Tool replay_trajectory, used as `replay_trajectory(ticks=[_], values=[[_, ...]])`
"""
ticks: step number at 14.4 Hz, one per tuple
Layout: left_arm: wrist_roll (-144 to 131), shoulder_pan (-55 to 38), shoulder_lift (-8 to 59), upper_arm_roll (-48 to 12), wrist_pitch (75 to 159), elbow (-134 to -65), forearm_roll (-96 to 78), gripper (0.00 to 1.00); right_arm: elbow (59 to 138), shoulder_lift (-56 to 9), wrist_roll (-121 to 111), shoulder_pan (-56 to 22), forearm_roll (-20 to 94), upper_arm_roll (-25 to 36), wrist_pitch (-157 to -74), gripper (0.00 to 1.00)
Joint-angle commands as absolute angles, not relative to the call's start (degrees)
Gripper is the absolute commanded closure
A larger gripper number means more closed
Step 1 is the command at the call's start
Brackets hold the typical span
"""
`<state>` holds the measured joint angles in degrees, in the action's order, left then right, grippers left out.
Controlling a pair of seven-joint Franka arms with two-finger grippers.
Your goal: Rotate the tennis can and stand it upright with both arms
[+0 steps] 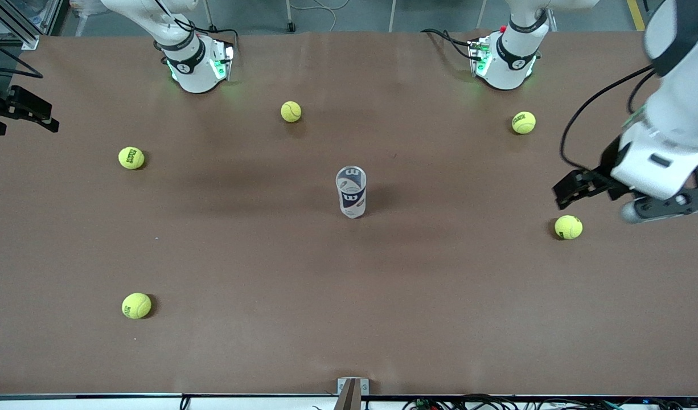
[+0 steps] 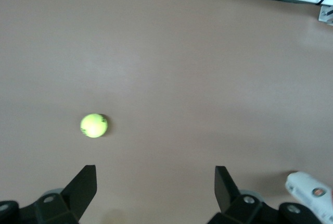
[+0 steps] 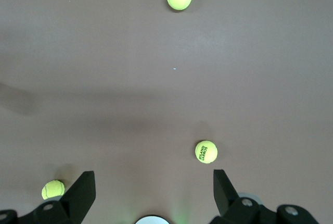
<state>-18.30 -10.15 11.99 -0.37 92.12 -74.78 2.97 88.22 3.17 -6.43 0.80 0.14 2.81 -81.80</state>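
Can (image 1: 351,192) stands upright mid-worktop (image 1: 258,341); job looks done. Left gripper (image 2: 155,187) and right gripper (image 3: 154,190) hang wide open, empty.

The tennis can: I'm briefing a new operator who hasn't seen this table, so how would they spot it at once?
Look to the middle of the brown table, roughly midway between the two arms' ends. There the tennis can stands upright, apart from both arms. It is the only clear tube, with a white and navy "W" label, while everything else scattered around it is a yellow tennis ball.
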Motion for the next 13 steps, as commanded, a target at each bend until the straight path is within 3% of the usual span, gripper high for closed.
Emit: replay_trajectory(ticks=[1,8,13], values=[[-13.9,-8.44,4.85,-0.88,92.29,-82.25,1.68,0.0,90.35,5.19,-6.86,0.52,0.79,3.25,-82.35,0.0],[-11.87,-6.42,-4.13,-0.53,92.29,-92.1,1.05,0.0,90.26,5.19,-7.03,0.79,0.97,3.16,-82.88,0.0],[-12.13,-5.36,-1.42,-0.44,90.35,-88.61,2.11,0.0,90.09,5.19,-7.03,0.53,1.05,3.16,-83.23,0.0]])
